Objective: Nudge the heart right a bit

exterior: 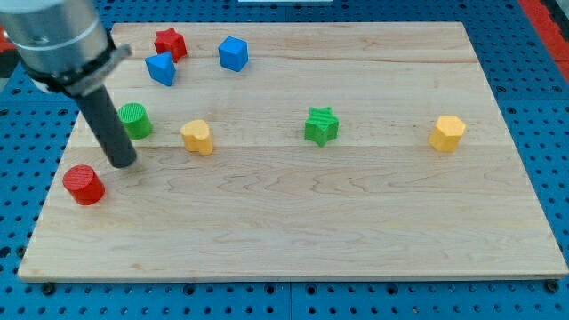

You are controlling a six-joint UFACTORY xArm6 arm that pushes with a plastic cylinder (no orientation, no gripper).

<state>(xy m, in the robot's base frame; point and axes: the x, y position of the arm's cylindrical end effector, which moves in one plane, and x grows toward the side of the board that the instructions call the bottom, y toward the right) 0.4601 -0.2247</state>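
Camera view shows the wooden board (293,240) from its bottom edge upward. Nearest, close to the bottom-left corner, sits a red cylinder (84,184). Just above it, the rod's tip (124,164) rests on the board; the arm carries no fingers, so nothing is open, closed or gripping. A green cylinder (133,120) stands just beside the rod, toward the top. The yellow heart (197,137) lies right of the tip, apart from it, on the left half of the board. Farther right are a green star (321,125) and a yellow hexagon block (447,133). Near the top-left corner sit a blue triangle block (162,68), a red star (170,43) and a blue cube (233,53).

Likely risks: the tip sits lower than the heart's middle, so a straight push may clip its lower edge and spin it; the rod may also brush the green cylinder.
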